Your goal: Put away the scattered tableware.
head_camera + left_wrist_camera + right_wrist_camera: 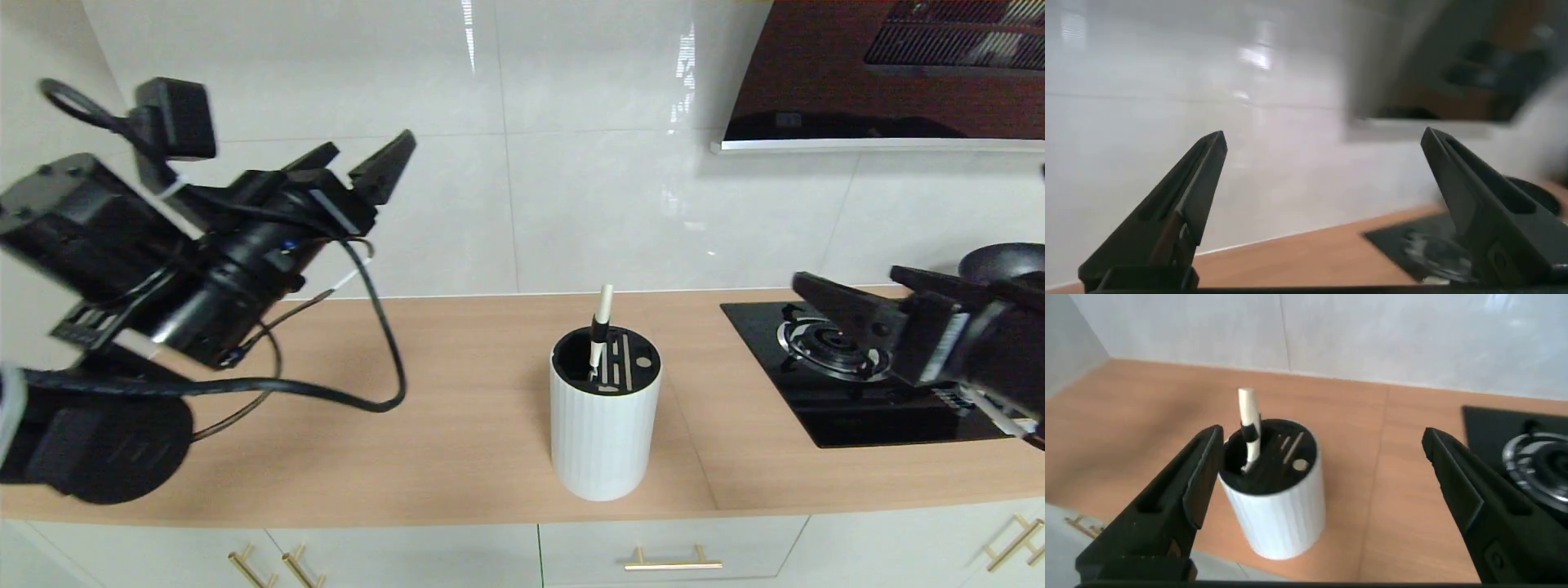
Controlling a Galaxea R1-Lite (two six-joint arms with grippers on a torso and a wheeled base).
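Standing nearly upright in the white ribbed holder, the utensil has its long axis vertical. Its pale handle end is up and its pale lower part, below a dark band, is sunk in a slot of the black lid. The holder sits on the bench near its front edge, beside the hob. My left pincer hangs high on the left, jaws apart, aimed at the tiled wall; its wrist camera catches the hob's corner. My right pincer, jaws also apart, hovers by the hob, and its camera looks down on the lid's slots.
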